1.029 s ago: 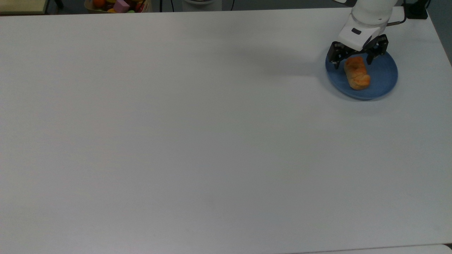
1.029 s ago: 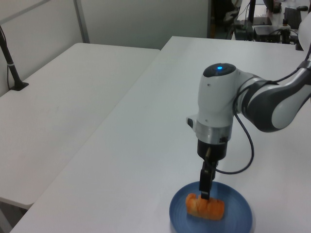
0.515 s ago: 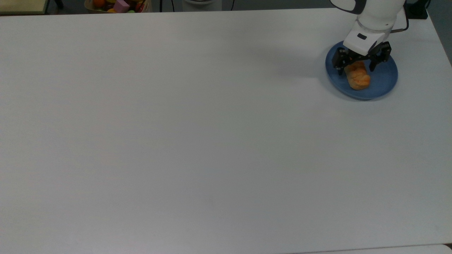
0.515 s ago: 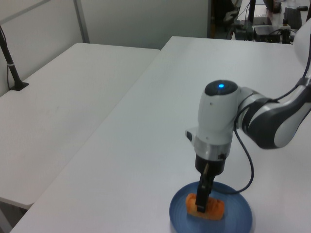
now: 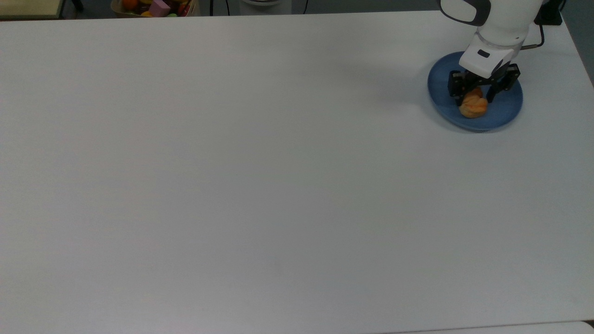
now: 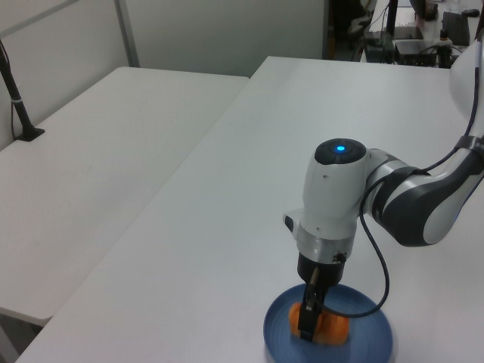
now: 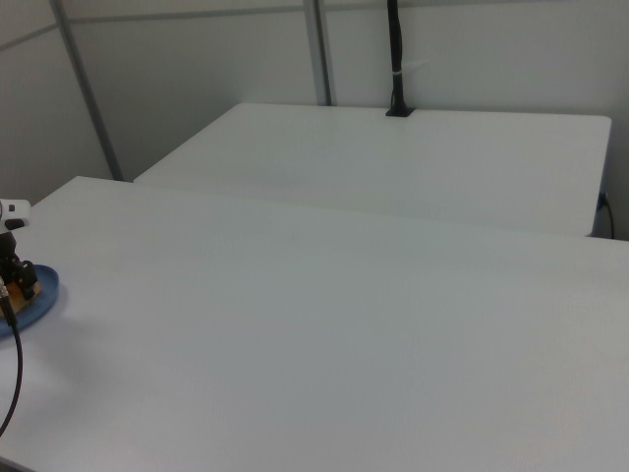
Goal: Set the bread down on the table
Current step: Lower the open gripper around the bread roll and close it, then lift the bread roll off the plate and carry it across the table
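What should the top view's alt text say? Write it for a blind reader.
A robot gripper straddles an orange bread roll lying on a blue plate at the top view's upper right. The rest of the white table lies bare.

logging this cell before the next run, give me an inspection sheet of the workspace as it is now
surface: white table, bare apart from the plate.
job's things: bread lies on the blue plate, near the top view's upper right corner.
clutter: nothing seen on the table.
grippers: gripper down over the bread, a finger on each side of it.
cables: black cable loops from the wrist.
surroundings: box of coloured toys beyond the far edge; a second white table alongside.
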Available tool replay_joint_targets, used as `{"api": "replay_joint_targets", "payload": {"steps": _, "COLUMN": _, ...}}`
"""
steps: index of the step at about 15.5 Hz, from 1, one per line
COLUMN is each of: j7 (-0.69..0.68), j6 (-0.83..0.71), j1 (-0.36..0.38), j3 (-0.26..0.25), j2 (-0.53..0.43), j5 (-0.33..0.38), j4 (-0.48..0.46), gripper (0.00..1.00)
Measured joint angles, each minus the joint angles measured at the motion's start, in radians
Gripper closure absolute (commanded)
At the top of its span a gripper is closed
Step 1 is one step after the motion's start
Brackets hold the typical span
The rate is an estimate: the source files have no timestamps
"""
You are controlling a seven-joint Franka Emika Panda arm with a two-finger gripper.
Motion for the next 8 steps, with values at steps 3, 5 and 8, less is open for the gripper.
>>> {"api": "replay_joint_targets", "payload": {"steps": 3, "j7": -0.001, "j6": 0.0, "j1": 0.002, "j3": 0.001, "j2": 0.0, "j5": -0.005, "j4": 0.003, "gripper": 1.0}}
{"api": "replay_joint_targets", "payload": {"steps": 5, "j7": -0.005, "j6": 0.002, "j1": 0.002, "j3": 0.001, "j2": -0.003, "j5": -0.006, "j4": 0.008, "gripper": 1.0}}
{"api": "replay_joint_targets", "payload": {"steps": 8, "j7": -0.024, "j6": 0.003, "j1": -0.004, "j3": 0.001, "j2": -0.056, "j5": -0.005, "j4": 0.003, "gripper": 1.0}}
